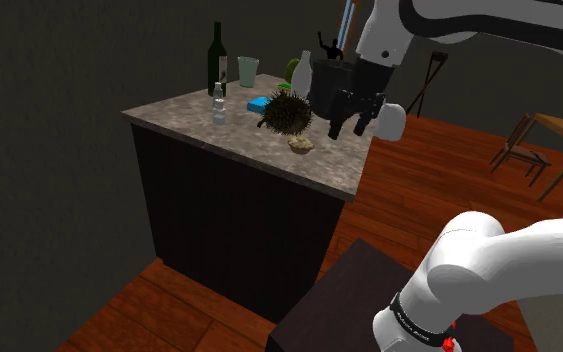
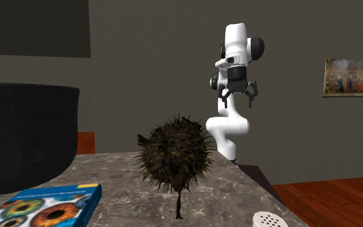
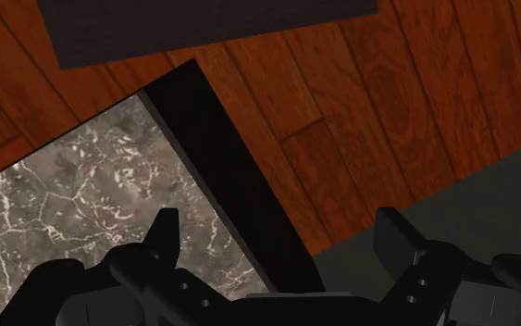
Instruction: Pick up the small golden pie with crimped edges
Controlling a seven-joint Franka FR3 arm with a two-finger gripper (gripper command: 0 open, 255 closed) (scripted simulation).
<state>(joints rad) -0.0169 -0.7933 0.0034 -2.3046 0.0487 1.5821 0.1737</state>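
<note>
The pie (image 1: 301, 144) is a small pale tan lump on the marble counter (image 1: 189, 115), near the counter's front edge and just in front of a dark spiky ball (image 1: 287, 112). My gripper (image 1: 349, 127) hangs open above the counter's edge, a little toward the shoulder view's right of the pie and higher than it. In the wrist view the gripper (image 3: 280, 236) has its fingers (image 3: 164, 231) wide apart with nothing between them, over the counter corner (image 3: 82, 194) and the wood floor (image 3: 415, 93). From across the counter the gripper (image 2: 236, 95) shows open behind the spiky ball (image 2: 175, 155).
Behind the ball stand a black pot (image 1: 327, 82), a white bottle (image 1: 305, 70), a blue book (image 1: 259, 103), a greenish cup (image 1: 248, 71), a dark bottle (image 1: 216, 58) and a small clear bottle (image 1: 219, 105). Chairs (image 1: 521, 145) stand on the floor far right.
</note>
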